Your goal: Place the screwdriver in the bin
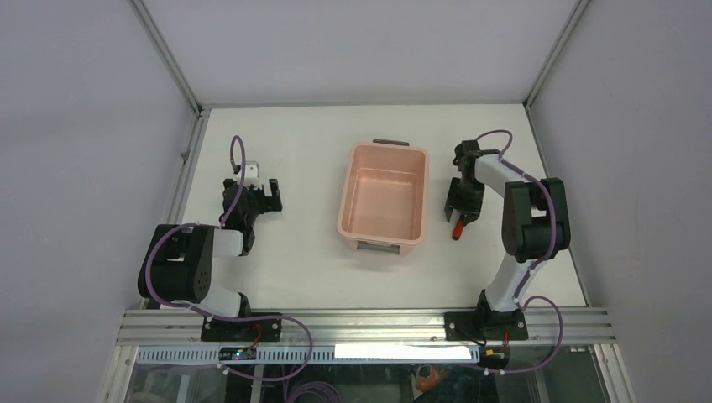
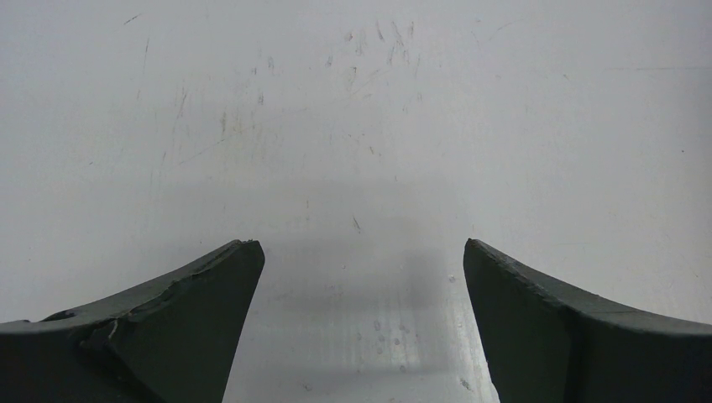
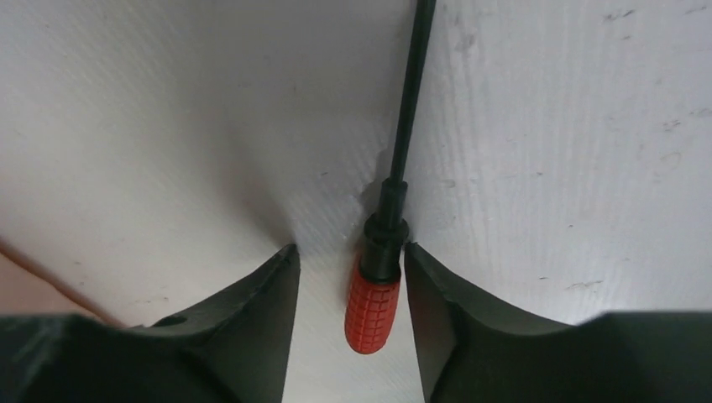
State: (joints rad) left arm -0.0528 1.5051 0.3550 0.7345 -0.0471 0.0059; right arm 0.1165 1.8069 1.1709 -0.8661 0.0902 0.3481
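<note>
The screwdriver (image 1: 458, 232) lies on the white table just right of the bin (image 1: 344, 206), a pale pink tub with nothing in it. In the right wrist view its red handle (image 3: 372, 311) lies between my fingers and its dark shaft runs away from me. My right gripper (image 1: 462, 214) (image 3: 350, 248) is down at the table and straddles the handle. The right finger (image 3: 428, 285) is almost against the black collar, while a gap stays on the left side. My left gripper (image 1: 262, 195) (image 2: 361, 243) hovers open over bare table left of the bin.
The bin's near dark handle (image 1: 379, 246) faces the arm bases. A pink edge of the bin (image 3: 17, 269) shows at the lower left of the right wrist view. Grey walls enclose the table on three sides.
</note>
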